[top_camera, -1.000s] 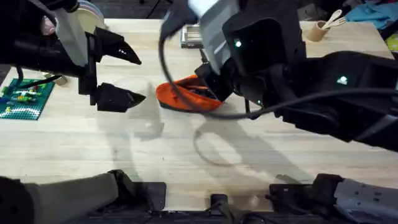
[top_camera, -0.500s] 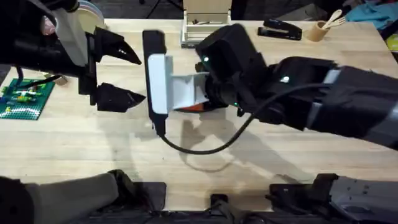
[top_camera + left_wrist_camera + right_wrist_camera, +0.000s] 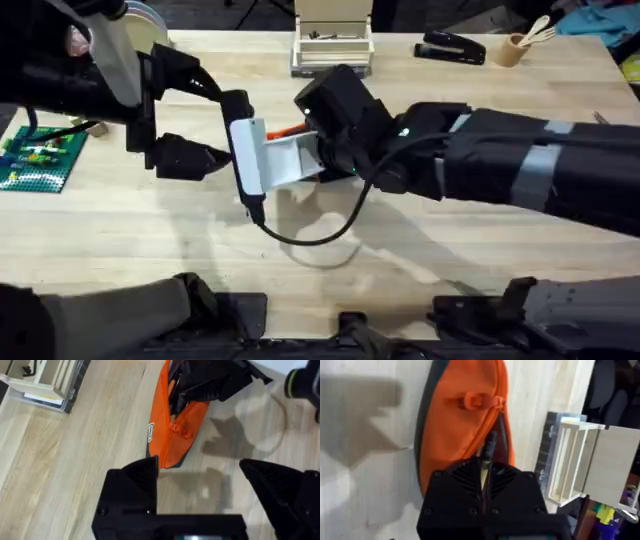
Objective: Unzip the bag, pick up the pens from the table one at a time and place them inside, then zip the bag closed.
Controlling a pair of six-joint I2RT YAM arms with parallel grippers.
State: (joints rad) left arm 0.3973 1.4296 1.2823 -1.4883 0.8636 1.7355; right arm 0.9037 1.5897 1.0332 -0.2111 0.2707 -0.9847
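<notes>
The orange bag (image 3: 167, 425) lies on the light wood table (image 3: 420, 250), its zipper open and the pull (image 3: 475, 400) at one end. Much of it sits under my right wrist in the overhead view, where an orange strip of the bag (image 3: 283, 130) shows. My right gripper (image 3: 484, 467) is shut on a slim tan pen (image 3: 483, 472) whose dark end (image 3: 489, 442) points into the open mouth of the bag. My left gripper (image 3: 200, 475) hovers open just short of the bag's near end, its fingers (image 3: 195, 158) wide apart and holding nothing.
A wooden organiser box (image 3: 333, 40) stands at the back centre, with a black stapler (image 3: 450, 47) and a cup of wooden utensils (image 3: 515, 48) to its right. A green brick plate (image 3: 40, 158) lies at the left edge. A black cable (image 3: 300, 235) loops below the right wrist.
My right arm has swung left and lower over the bag, and its wrist has turned so the white camera mount faces left. The left arm has not moved.
</notes>
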